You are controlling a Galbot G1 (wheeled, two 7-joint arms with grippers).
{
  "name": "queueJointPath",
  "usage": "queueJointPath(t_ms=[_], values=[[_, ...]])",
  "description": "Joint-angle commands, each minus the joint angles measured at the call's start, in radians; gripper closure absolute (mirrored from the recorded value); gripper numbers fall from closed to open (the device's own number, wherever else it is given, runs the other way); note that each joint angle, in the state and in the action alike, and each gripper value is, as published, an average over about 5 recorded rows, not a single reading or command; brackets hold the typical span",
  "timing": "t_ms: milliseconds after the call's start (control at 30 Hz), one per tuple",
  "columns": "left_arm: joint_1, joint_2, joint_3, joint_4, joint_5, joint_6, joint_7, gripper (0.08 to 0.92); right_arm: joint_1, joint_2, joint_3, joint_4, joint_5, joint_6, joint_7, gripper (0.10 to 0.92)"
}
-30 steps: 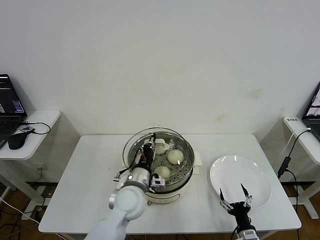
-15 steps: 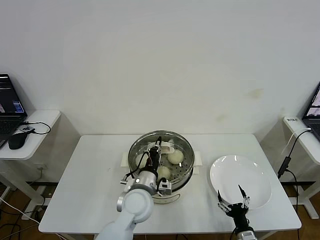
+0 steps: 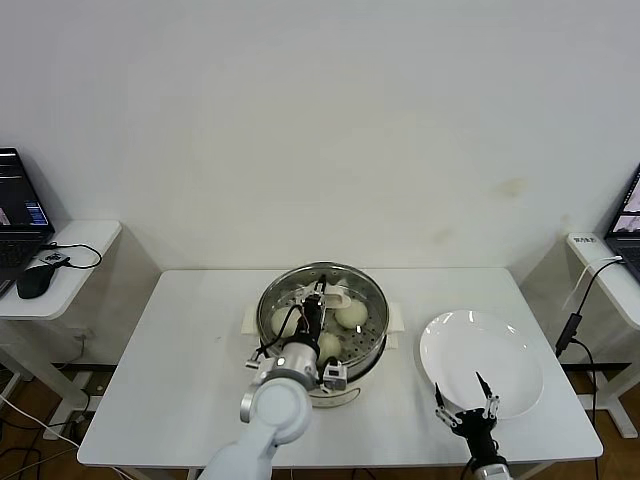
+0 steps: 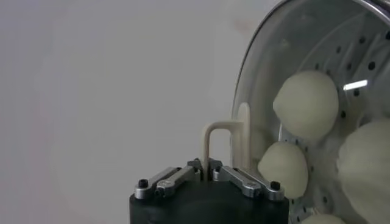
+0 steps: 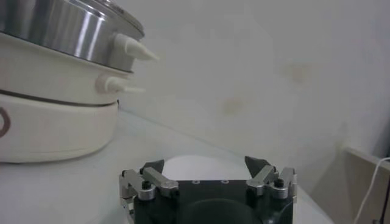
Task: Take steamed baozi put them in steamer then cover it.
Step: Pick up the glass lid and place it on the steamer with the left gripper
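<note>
I see the round clear glass cover with its metal rim (image 3: 322, 300) lying over the shiny stainless-steel steamer basket (image 3: 372, 335), which sits on its white electric pot base near the middle of the white desk (image 3: 190, 350). My left pincer (image 3: 318, 300) reaches in from the near side and is pressed together on the cover's cream-white oblong handle (image 4: 220, 146); the left wrist view shows the two fingers (image 4: 173, 179) meeting at the foot of that handle. In that same view the cover's metal rim arcs over the perforated floor, and I cannot tell whether it sits flush all the way round.

Through the glass I count three small round cream-white baozi (image 3: 349, 314) in the head view, clustered around the handle; the arm hides part of the basket, so a fourth could be there unseen. The left wrist view shows parts of four pale buns (image 4: 306, 103).

To the right, well apart from the steamer, lies one flat round white plate (image 3: 520, 350), its far edge near the desk's right side. My right pincer (image 3: 466, 405) hangs at the plate's near rim by the desk's front edge, fingers spread wide and holding nothing. The desk's left half offers open room.
</note>
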Motion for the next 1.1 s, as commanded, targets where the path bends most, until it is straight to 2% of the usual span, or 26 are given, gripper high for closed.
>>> queueJointPath(t_ms=[33, 667, 833, 1100], values=[[0.002, -0.005, -0.004, 0.016, 0.009, -0.006, -0.002, 0.864, -0.001, -0.002, -0.001, -0.001, 0.0, 0.001, -0.002, 0.203], [0.026, -0.014, -0.005, -0.02, 0.013, -0.025, -0.01, 0.851, 0.0, 0.0, -0.007, -0.004, -0.005, 0.0, -0.005, 0.202], [0.062, 0.015, -0.014, -0.095, 0.003, -0.021, -0.002, 0.729, -0.001, 0.006, -0.01, -0.003, -0.013, -0.003, -0.006, 0.203], [0.227, 0.084, -0.056, -0.282, -0.037, -0.034, -0.033, 0.504, -0.005, 0.013, -0.018, 0.0, -0.025, -0.006, -0.006, 0.203]])
